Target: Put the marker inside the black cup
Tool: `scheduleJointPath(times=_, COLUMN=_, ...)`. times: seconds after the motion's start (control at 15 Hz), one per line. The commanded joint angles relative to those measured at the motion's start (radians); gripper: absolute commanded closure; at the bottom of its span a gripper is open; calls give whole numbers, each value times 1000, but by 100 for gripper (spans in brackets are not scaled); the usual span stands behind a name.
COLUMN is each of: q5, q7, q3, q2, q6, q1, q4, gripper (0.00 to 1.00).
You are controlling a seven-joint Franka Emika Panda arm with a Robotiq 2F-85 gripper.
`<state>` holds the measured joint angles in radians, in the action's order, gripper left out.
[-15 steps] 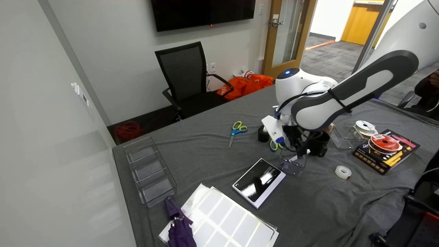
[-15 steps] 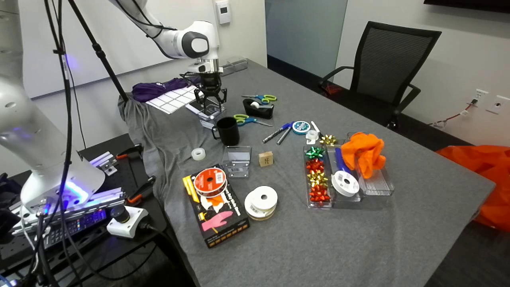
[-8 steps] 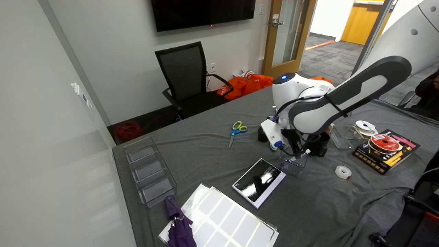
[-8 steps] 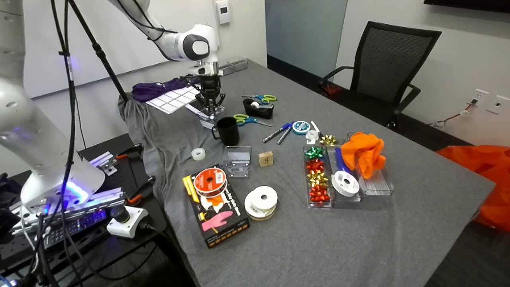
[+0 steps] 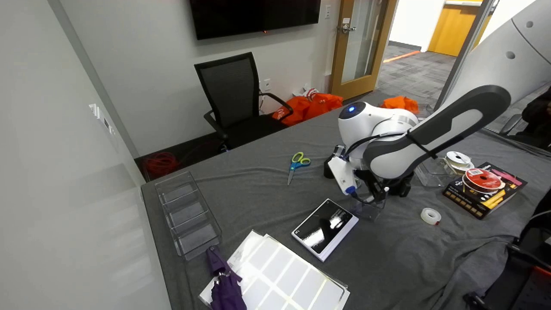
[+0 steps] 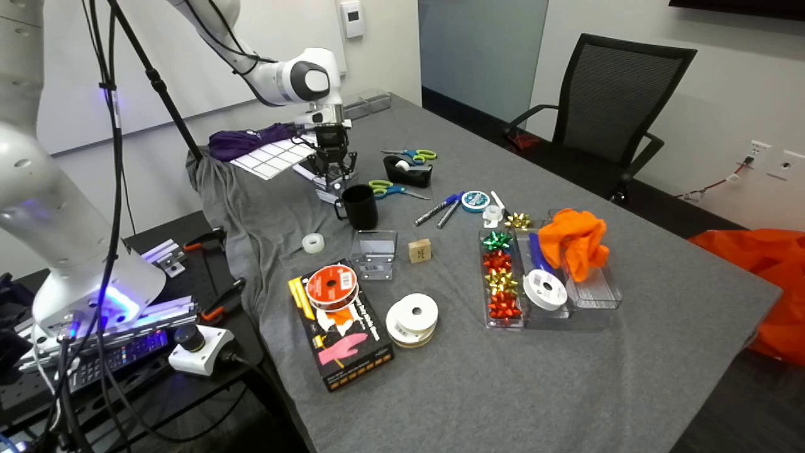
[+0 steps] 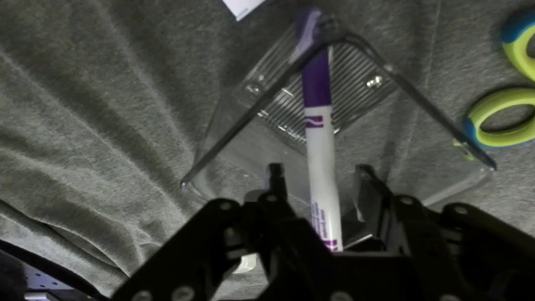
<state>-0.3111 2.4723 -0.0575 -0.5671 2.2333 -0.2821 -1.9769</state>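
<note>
In the wrist view, the claw (image 7: 320, 168) covers the lower end of the marker (image 7: 321, 154); the scissors (image 7: 508, 97) are cut off. In an exterior view, the arm (image 5: 394, 161) mostly hides the black cup (image 5: 399, 188).

On the desk (image 6: 534, 377): two pairs of scissors (image 6: 394, 189), five gift bows (image 6: 501, 283), one black cup (image 6: 361, 211), one black tape dispenser (image 6: 407, 177), one wooden block (image 6: 419, 251), one glove box (image 6: 353, 357), one umbrella (image 6: 251, 142); in the wrist view, one purple-capped marker (image 7: 320, 144).

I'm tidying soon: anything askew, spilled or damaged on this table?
No spill or damage shows. The gray cloth is bunched into folds near the robot's base, flatter elsewhere; the marker slants in the clear holder.
</note>
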Motion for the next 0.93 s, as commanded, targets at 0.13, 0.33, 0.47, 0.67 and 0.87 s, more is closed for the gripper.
scheduleJointPath(times=0.13, q5=-26, q7=38, q3=-13, q2=-22, q6=-29, q1=-21, q4=15, gripper=98)
scheduleJointPath(times=0.33, q5=-18, q7=36, q3=-7, q2=-7, q6=-29, q1=-19, q4=8, gripper=96)
scheduleJointPath(times=0.47, q5=-4, q7=17, q3=4, q2=27, q6=-37, q1=-13, q4=-6, gripper=96)
scheduleJointPath(times=0.67, q5=15, q7=-14, q3=21, q2=85, q6=-79, q1=-4, q4=-13, gripper=96)
scheduleJointPath(times=0.87, q5=32, q7=-52, q3=40, q2=140, q6=-184, q1=5, q4=3, gripper=96)
